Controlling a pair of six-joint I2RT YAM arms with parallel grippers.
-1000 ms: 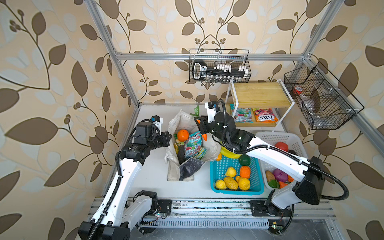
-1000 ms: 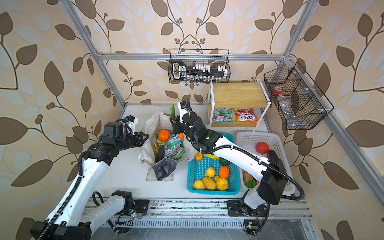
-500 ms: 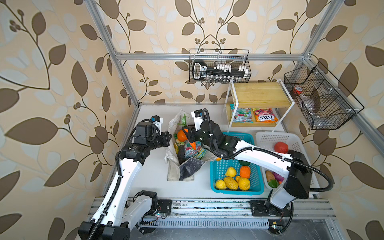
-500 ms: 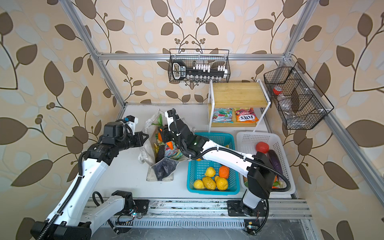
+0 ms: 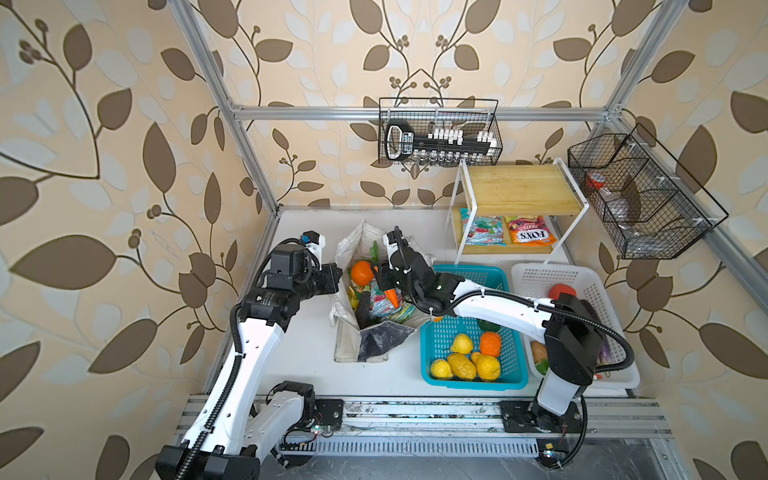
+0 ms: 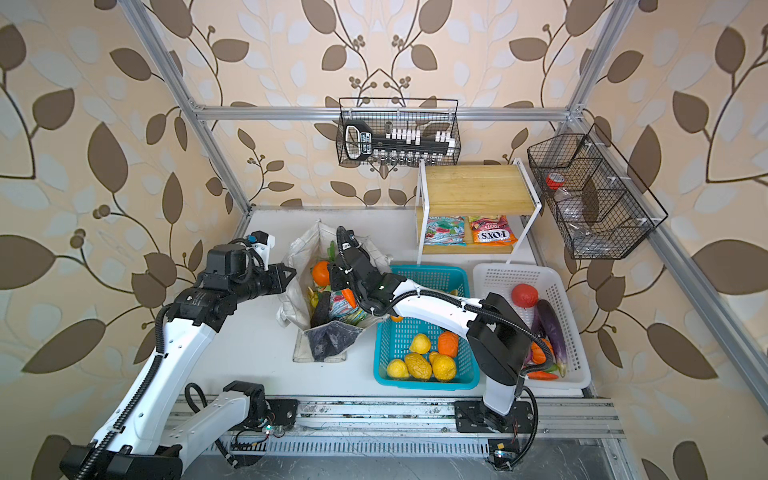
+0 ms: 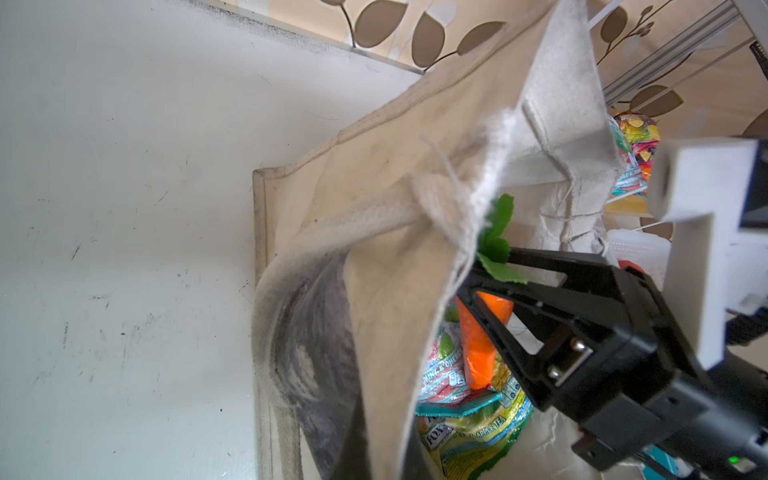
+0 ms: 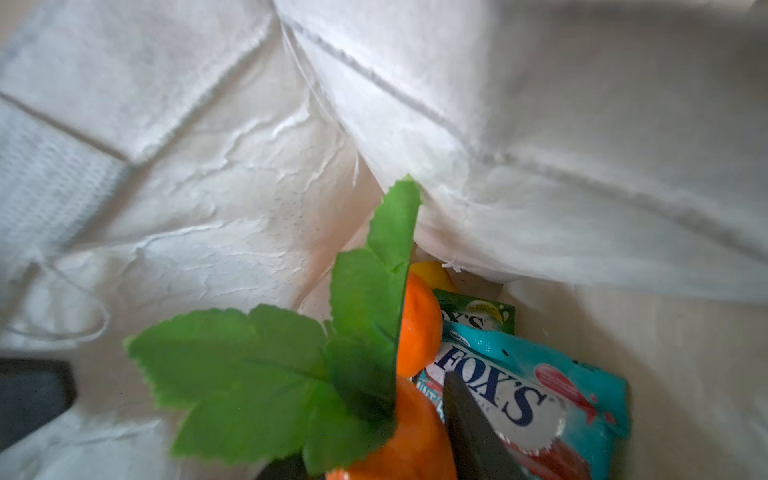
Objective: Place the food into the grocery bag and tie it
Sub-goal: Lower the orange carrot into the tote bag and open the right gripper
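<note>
The grocery bag (image 5: 347,338) stands toward the back of the white desk (image 5: 307,353), just left of the blue basket (image 5: 469,272). It is off-white canvas, creased, with a dark marbled print on its front panel and its mouth gaping upward. Inside, in both top views, a round orange (image 5: 361,272) lies near the far left, with the yellow banana bunch (image 5: 353,297) just in front of it and glossy packets beside them.

The right gripper (image 5: 385,286) reaches into the mouth, pinching an orange carrot (image 7: 478,353) with its green leaves pointing up and its tip over the packets. The left gripper (image 5: 334,276) is pressed together on the bag's left rim, which stands lifted.

A light blue packet (image 8: 519,399) in the bag reads "FOX'S". A yellow-green packet (image 7: 478,440) beneath it also shows "FOX'S" and part of a word ending "APPLE TEA". On the lower board of the wooden rack (image 5: 519,189) behind the baskets, an orange packet (image 5: 530,237) is printed "FOX'S" too.
</note>
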